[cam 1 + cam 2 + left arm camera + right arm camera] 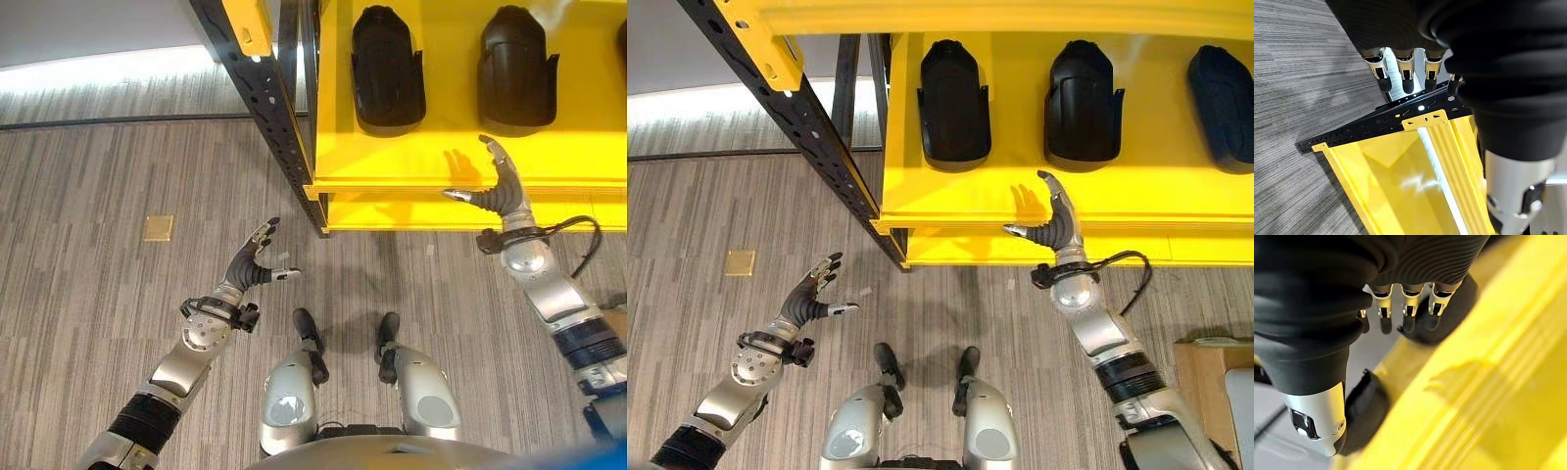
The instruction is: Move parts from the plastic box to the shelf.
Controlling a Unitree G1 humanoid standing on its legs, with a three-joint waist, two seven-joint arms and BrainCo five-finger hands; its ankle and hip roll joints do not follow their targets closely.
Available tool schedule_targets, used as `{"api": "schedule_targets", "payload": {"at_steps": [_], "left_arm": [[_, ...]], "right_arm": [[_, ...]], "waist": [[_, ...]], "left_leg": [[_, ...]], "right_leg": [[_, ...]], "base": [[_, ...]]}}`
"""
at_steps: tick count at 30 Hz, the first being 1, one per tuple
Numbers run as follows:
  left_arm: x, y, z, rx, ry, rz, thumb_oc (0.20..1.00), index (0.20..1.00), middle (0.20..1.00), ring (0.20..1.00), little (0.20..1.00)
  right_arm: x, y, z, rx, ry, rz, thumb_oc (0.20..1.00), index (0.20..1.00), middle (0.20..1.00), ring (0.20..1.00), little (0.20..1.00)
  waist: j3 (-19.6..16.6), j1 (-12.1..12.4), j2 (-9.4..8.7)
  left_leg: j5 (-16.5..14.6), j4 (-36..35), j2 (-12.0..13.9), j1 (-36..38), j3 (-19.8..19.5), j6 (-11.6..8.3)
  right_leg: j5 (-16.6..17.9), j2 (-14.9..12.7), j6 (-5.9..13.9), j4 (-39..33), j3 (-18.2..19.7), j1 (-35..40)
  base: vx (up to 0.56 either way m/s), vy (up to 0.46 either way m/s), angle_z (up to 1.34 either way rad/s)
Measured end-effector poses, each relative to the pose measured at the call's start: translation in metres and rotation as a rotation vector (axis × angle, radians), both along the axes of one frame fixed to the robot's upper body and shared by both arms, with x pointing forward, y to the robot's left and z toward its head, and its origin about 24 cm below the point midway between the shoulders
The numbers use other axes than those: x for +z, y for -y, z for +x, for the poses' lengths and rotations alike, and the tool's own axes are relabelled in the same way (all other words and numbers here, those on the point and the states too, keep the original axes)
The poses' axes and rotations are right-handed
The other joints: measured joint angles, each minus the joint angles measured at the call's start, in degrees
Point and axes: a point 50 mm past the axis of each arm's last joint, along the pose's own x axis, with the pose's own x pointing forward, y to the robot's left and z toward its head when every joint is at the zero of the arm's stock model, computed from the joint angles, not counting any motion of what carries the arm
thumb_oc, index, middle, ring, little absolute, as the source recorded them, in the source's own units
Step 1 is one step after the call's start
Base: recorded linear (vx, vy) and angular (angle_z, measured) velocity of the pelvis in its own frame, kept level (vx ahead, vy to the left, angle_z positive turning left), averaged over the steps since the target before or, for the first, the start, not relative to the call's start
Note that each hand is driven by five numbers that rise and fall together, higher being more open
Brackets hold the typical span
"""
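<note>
Three black moulded parts (955, 93) (1084, 93) (1225, 93) lie in a row on the yellow shelf (411, 157). My right hand (1055, 223) hovers at the shelf's front edge, just in front of the middle part, with its fingers straight, its thumb spread, and nothing in it. In the right wrist view its fingers (1410, 313) point at a black part (1449, 308). My left hand (250, 264) hangs open and empty over the floor, left of the shelf. Its fingers (1405, 73) are straight in the left wrist view.
A black perforated upright (265, 98) carries the shelf's left corner. A lower yellow level (441, 211) juts out beneath the front edge. A small brass plate (158, 227) sits in the grey floor. A brown box corner (1205, 372) stands at lower right.
</note>
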Motion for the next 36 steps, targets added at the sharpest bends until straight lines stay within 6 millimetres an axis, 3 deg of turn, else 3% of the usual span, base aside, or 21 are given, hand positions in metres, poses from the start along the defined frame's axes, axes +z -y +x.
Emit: {"api": "schedule_targets", "payload": {"at_steps": [5,8,11,21,32,36], "left_arm": [[-0.003,0.006,0.000,-0.002,-0.004,-0.024,1.000,1.000,1.000,1.000,1.000],[-0.009,0.015,-0.004,-0.014,-0.017,-0.036,1.000,1.000,1.000,1.000,1.000],[-0.011,0.023,-0.005,-0.042,-0.016,-0.040,1.000,1.000,1.000,1.000,1.000],[-0.014,0.021,-0.006,-0.025,-0.019,-0.037,1.000,1.000,1.000,1.000,1.000],[-0.012,0.012,-0.005,-0.022,-0.020,0.004,1.000,1.000,1.000,1.000,1.000],[-0.010,0.014,-0.003,-0.039,-0.017,0.003,1.000,1.000,1.000,1.000,1.000]], "right_arm": [[-0.001,-0.008,0.001,0.042,0.003,0.217,1.000,1.000,1.000,1.000,1.000],[0.000,-0.009,0.002,0.043,0.017,0.261,1.000,1.000,1.000,1.000,1.000],[0.000,-0.010,0.002,0.043,0.016,0.261,1.000,1.000,1.000,1.000,1.000],[0.002,-0.003,0.013,-0.011,0.012,0.263,1.000,1.000,1.000,1.000,1.000],[0.038,0.009,0.037,-0.057,0.066,0.214,1.000,1.000,1.000,1.000,1.000],[0.041,0.018,0.041,-0.093,0.050,0.184,1.000,1.000,1.000,1.000,1.000]], "waist": [[-0.2,0.0,0.49],[-1.5,0.0,3.13],[-2.0,0.0,4.48],[-2.0,0.2,4.53],[-1.8,1.9,5.35],[-1.3,3.4,6.43]], "left_leg": [[0.0,-0.4,-0.1,0.7,0.1,-0.03],[0.0,-0.6,-0.4,0.8,0.0,-0.02],[0.0,-0.6,-0.5,0.8,0.0,-0.02],[0.0,-0.4,-1.0,0.9,-0.9,0.01],[0.0,0.3,-1.8,-0.7,-1.3,0.02],[0.0,0.7,-1.8,-1.3,-1.7,0.05]], "right_leg": [[0.0,-0.1,0.02,-0.1,0.0,0.6],[-0.1,-0.3,0.09,0.1,0.0,0.6],[-0.2,-0.5,0.15,0.3,0.0,0.4],[-1.9,-1.5,0.25,3.1,-0.8,0.0],[-4.9,-3.3,0.03,8.5,-0.8,-3.5],[-5.7,-3.8,-0.16,10.0,-1.3,-4.4]], "base": [[0.01,0.004,0.00],[0.04,0.040,0.02],[0.00,0.000,0.00],[0.03,-0.010,0.05],[0.01,-0.011,0.03],[-0.01,-0.036,0.05]]}}
